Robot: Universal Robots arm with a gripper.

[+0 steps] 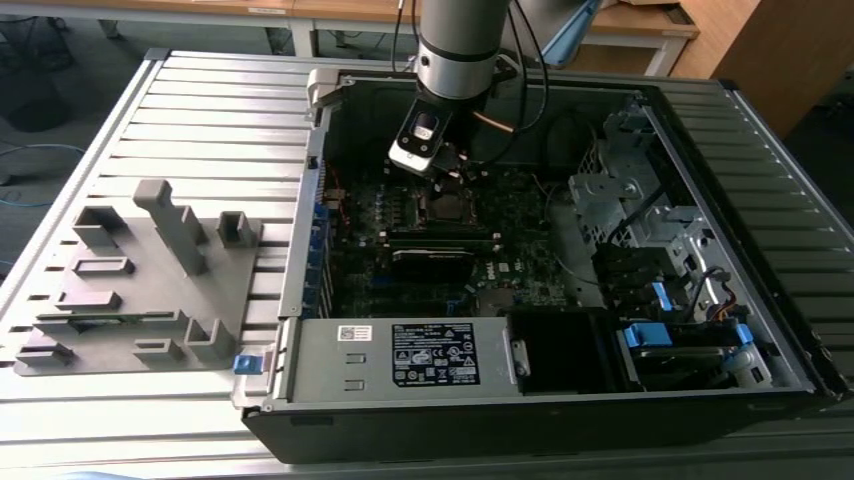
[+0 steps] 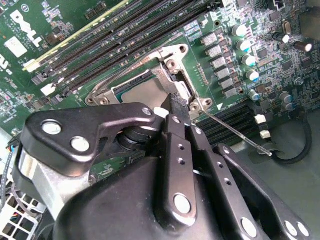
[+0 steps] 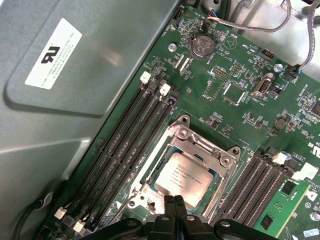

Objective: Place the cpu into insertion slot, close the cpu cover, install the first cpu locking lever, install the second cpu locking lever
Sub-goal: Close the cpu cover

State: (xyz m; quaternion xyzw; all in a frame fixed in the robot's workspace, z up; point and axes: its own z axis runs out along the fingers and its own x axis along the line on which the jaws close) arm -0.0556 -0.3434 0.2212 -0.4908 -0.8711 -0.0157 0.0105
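Observation:
The cpu (image 3: 184,175), a silver-beige square, lies in the insertion slot (image 1: 447,207) on the green board. The silvery cpu cover (image 3: 200,145) lies down flat around it, with the chip showing through its window. In the second wrist view the cpu (image 2: 140,92) and cover (image 2: 172,55) sit just beyond my black fingers. My gripper (image 3: 174,201) is shut with nothing held, its tips resting at the cover's edge; the exterior view shows the gripper (image 1: 451,178) just above the slot. A thin locking lever (image 2: 235,134) sticks out sideways from the socket corner, not latched.
Long black memory slots (image 3: 130,150) run on both sides of the socket. Capacitors (image 2: 245,60) and cables (image 3: 260,25) stand nearby. The case walls (image 1: 320,180) enclose the board. A grey fixture tray (image 1: 147,270) sits on the table at the exterior view's left.

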